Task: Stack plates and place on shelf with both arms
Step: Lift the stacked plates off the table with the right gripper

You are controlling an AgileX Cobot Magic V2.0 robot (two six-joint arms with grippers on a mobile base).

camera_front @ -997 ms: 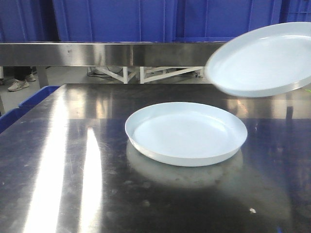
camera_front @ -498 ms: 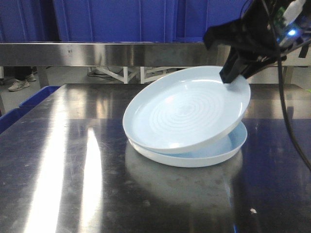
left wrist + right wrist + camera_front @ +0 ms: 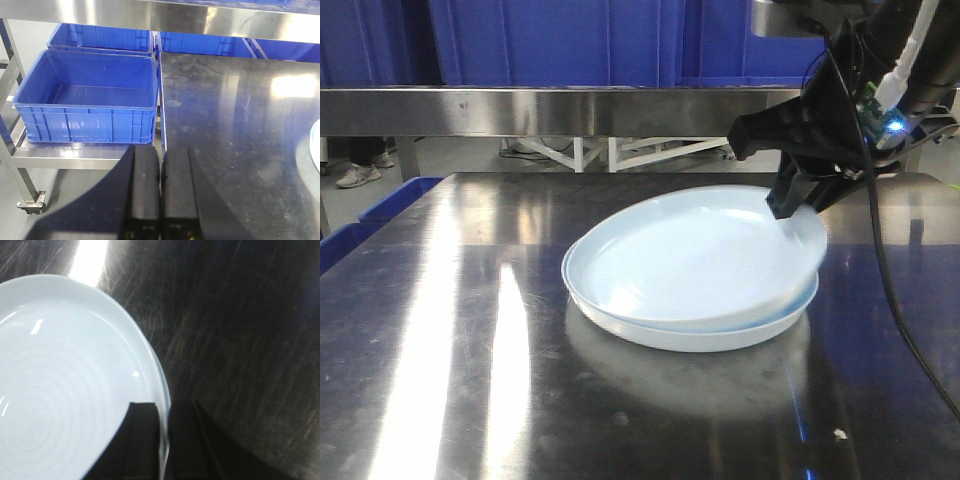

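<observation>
Two plates lie one upon the other near the middle of the steel table (image 3: 450, 330). The lower plate (image 3: 705, 338) sits flat on the table. The upper plate (image 3: 690, 265) rests inside it, slightly tilted: its left edge is down against the lower plate and its far right rim is a little higher.

Right hand (image 3: 798, 205): pinching the far right rim of the upper plate. The right wrist view confirms it, showing the rim passing between the two black fingers (image 3: 142, 440), one inside the plate and one outside. A small blue light (image 3: 893, 125) shows on the right arm above the hand, and a black cable (image 3: 880, 270) hangs down from it towards the table.

Left hand (image 3: 160, 185): fingers pressed together with only a thin seam between them, holding nothing. It hangs over the left edge of the table, well apart from the plates; only a sliver of a plate rim shows at the right border of the left wrist view. Beside that table edge, lower down, an open blue crate (image 3: 90, 95) stands on a steel rack.

Behind the table, a steel shelf rail (image 3: 520, 110) runs across, with blue bins (image 3: 570, 40) above it.
</observation>
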